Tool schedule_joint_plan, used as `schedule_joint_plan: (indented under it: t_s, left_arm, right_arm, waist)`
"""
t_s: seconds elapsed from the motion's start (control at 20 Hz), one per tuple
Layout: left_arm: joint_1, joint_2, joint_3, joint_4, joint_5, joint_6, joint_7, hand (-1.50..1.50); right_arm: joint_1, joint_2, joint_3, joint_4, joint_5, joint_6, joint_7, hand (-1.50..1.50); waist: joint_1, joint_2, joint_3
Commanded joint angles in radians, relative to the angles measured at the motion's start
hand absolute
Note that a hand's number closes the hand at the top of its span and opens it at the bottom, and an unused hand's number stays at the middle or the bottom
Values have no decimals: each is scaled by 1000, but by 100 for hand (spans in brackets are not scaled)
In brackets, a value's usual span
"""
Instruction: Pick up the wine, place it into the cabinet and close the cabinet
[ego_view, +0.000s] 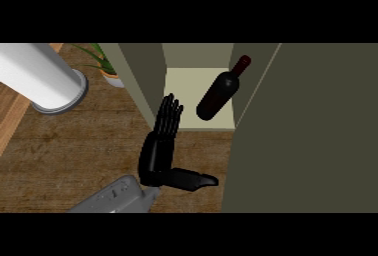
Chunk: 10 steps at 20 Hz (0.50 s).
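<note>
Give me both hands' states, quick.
Left hand: open, fingers straight, holding nothing; wine bottle sits in the cabinet.
Right hand: not in view.

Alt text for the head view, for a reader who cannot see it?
A dark wine bottle sits inside an open cabinet, neck toward the back. One black hand, fingers straight, reaches toward the cabinet's front edge, left of the bottle and not touching it. A white cylinder and a potted plant stand on the wooden floor at left.
</note>
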Motion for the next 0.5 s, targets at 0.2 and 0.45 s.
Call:
schedule_joint_plan:
  t_s: [0.2, 0.45]
  left_arm:
    - [117, 247, 29, -252, -51, -128, 77, -150]
    - [257, 366, 50, -436, -67, -150, 70, 150]
  right_arm:
    - [39, -85, 5, -38, -94, 143, -8, 150]
    - [81, -134, 23, -101, -193, 218, 36, 150]
  waist:
    - [-1, 1, 0]
    - [-1, 0, 0]
